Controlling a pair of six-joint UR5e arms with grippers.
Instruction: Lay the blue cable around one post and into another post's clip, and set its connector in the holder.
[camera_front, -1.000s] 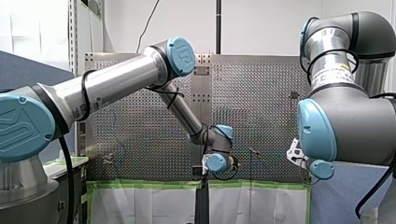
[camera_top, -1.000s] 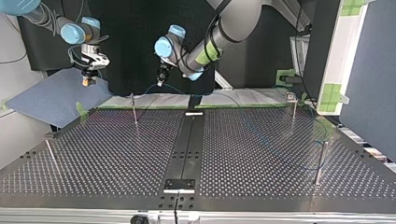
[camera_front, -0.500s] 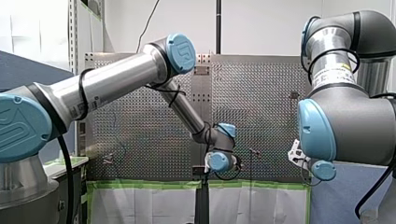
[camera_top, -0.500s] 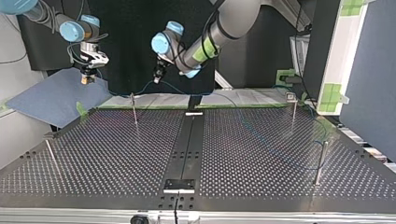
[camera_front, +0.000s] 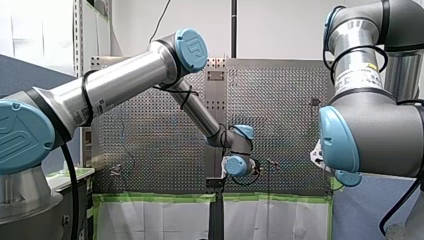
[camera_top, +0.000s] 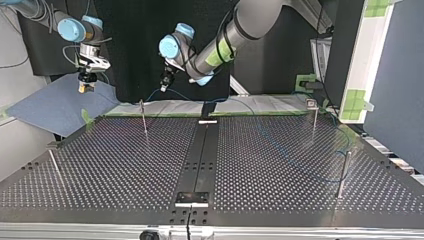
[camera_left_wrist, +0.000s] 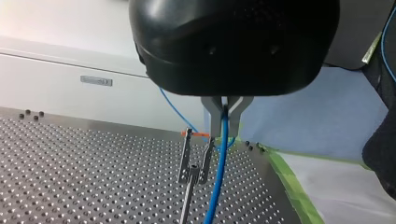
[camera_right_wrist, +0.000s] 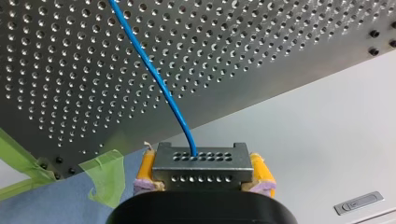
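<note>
In the left wrist view my left gripper (camera_left_wrist: 225, 122) has its metal fingers shut on the thin blue cable (camera_left_wrist: 218, 177), which hangs down just beside a clip-topped post (camera_left_wrist: 191, 168). In the top view that gripper (camera_top: 164, 86) hovers above and behind the same post (camera_top: 143, 117). My right gripper (camera_right_wrist: 204, 169) has its yellow pads shut on the grey perforated connector (camera_right_wrist: 201, 158), and the cable (camera_right_wrist: 154, 79) runs out of it. In the top view my right gripper (camera_top: 86, 87) hangs over the blue mat. The cable (camera_top: 300, 165) trails across the board towards the top view's right.
Thin posts stand on the perforated board: one with a square head (camera_top: 314, 120), one at the right edge (camera_top: 342, 175), one at the left edge (camera_top: 56, 167). A black rail (camera_top: 197, 160) runs down the middle. Green tape (camera_right_wrist: 105, 179) marks the board's edge by a blue mat (camera_top: 55, 105).
My left gripper has carried the cable towards the top view's left, closer to the clip post. My right gripper has risen with the connector.
</note>
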